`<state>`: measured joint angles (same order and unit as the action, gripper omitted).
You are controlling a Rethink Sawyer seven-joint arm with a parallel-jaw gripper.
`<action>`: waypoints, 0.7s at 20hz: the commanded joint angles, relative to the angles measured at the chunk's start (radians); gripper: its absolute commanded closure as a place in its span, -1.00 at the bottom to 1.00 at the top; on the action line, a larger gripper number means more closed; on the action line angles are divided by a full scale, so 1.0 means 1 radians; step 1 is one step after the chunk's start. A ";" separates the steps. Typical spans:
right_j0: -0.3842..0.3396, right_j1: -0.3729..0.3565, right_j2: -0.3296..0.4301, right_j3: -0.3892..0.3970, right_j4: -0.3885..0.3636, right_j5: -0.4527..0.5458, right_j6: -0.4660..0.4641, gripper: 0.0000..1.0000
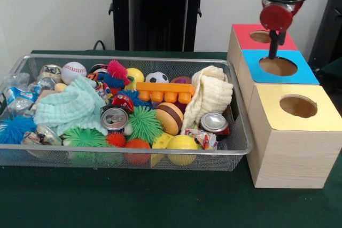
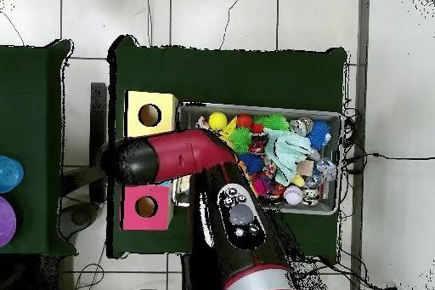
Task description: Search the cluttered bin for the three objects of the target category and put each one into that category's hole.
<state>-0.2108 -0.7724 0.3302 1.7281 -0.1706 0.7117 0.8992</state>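
The silver wire-mesh bin [image 1: 160, 59] fills the left of the front view, heaped with toys. A crinkly clear packet with blue-white print [image 1: 15, 100] lies at its far left end. A packet with multicoloured contents [image 1: 38, 136] lies at the front left. A third crinkly packet [image 1: 204, 138] lies beside a can at the front right. My gripper [image 1: 274, 50] hangs just above the hole [image 1: 278, 67] of the blue-topped box [image 1: 302, 73], with nothing visible in it. In the overhead view the arm [image 2: 178, 155] hides the gripper and the blue box; the bin [image 2: 341, 159] shows to its right.
A red-topped box [image 1: 243, 33] and a yellow-topped box [image 1: 291, 132] flank the blue one; they also show in the overhead view [image 2: 146, 207] [image 2: 150, 115]. Two crushed cans [image 1: 114, 118] [image 1: 215, 123], balls, cloths and spiky toys crowd the bin.
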 commanded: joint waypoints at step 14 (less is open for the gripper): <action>-0.632 -0.043 0.233 0.157 -0.128 -0.012 -0.296 -1.00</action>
<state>-0.7113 -0.8439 0.4290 1.7985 -0.2276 0.7177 0.8972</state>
